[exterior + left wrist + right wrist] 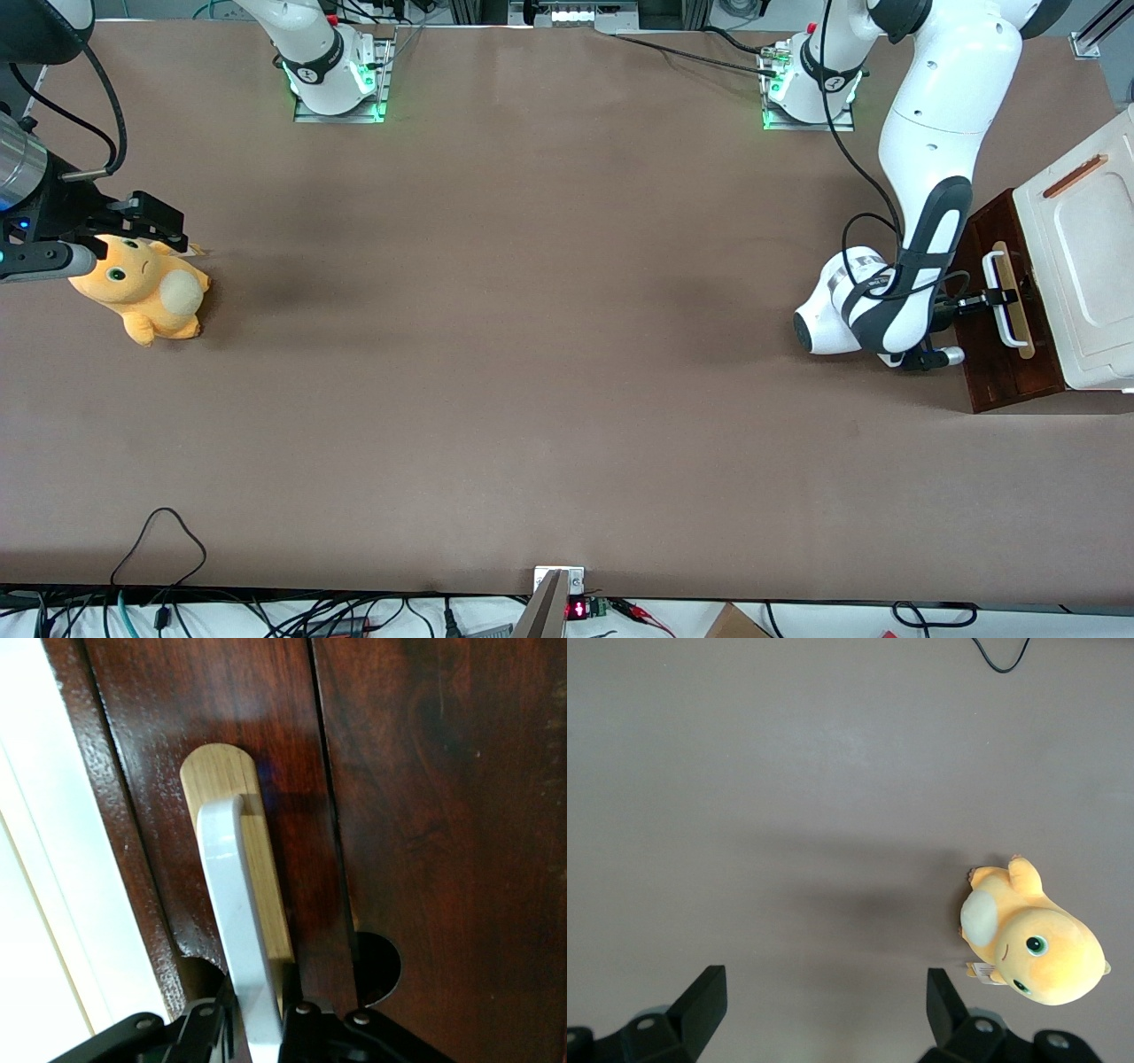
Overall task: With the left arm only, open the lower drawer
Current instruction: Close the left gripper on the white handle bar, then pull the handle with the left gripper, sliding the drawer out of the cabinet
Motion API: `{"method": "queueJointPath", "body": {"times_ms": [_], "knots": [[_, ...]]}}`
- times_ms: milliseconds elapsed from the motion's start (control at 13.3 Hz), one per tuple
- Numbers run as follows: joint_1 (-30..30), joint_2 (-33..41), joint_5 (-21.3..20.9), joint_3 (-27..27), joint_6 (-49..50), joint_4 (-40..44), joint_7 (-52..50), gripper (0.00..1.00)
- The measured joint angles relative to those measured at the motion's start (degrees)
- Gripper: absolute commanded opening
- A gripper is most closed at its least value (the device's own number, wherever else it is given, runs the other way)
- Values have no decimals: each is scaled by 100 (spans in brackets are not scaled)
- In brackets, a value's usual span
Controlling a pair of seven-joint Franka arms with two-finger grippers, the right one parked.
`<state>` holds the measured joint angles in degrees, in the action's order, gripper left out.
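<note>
**Grip on handle, pull to come**

Cabinet [1085, 266] at working arm's end of table [532, 354]; lower drawer [1001, 354] shut, or nearly so. Left arm [921, 177] reaching in, gripper [999, 298] clamped on white handle [235, 930]. Next, probably: straight pull toward table middle, grip held firm, no twisting.

Brown table [532, 354] under even light, cables [159, 532] along its near edge.

Lower drawer [425, 815] front: dark reddish-brown wood, glossy varnish, visible grain. Handle [239, 930] smooth white, on a matt pale wood strip [266, 904]. Gripper [999, 298] at the handle, matt black. Left arm [930, 133] glossy white shell. Table [532, 354] matt brown.
</note>
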<state>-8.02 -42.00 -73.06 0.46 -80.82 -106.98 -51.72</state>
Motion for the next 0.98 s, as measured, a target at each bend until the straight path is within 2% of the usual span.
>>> {"method": "queueJointPath", "body": {"times_ms": [602, 979], "knots": [[-47, 0, 51, -2, 1, 6, -72, 18], [-262, 5, 264, -4, 60, 39, -91, 18]]}}
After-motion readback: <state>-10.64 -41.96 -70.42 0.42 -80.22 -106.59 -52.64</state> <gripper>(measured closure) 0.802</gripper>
